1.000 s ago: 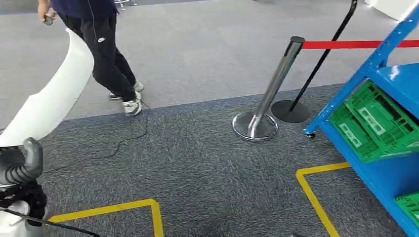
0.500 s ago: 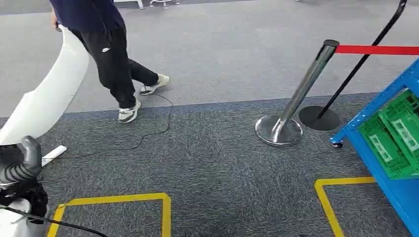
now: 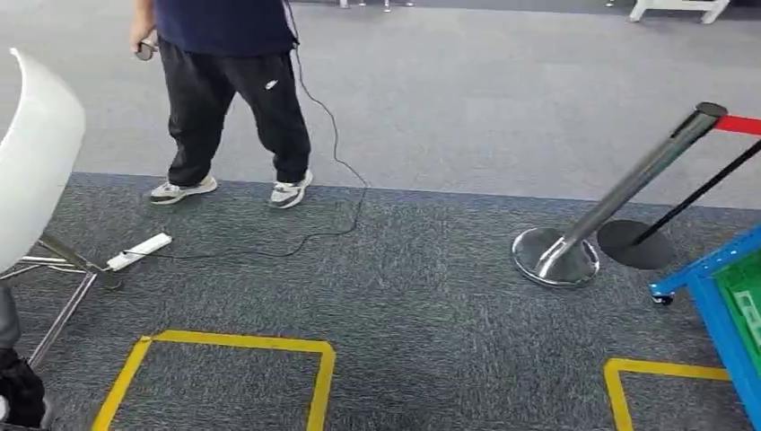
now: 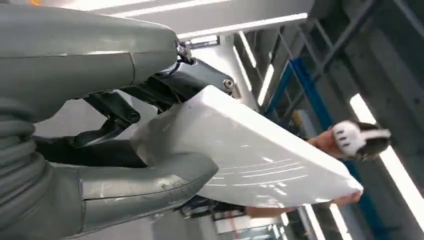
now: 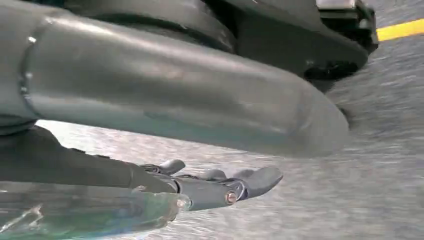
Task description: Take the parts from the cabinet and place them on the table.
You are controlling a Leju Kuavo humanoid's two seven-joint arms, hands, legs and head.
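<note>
Left hand [image 4: 100, 150] clamps a curved white panel [image 4: 250, 150] between thumb and fingers, carrying it raised over the carpet; right hand [image 5: 210, 187] hangs empty, fingers apart.

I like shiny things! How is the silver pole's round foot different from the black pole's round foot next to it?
The silver pole's foot is shiny, mirror-like metal and domed, rising toward the pole. The black pole's foot is dull, dark and looks flat. The silver one stands nearer the camera, the black one just behind and to its right. Both are round bases resting on the dark carpet.
</note>
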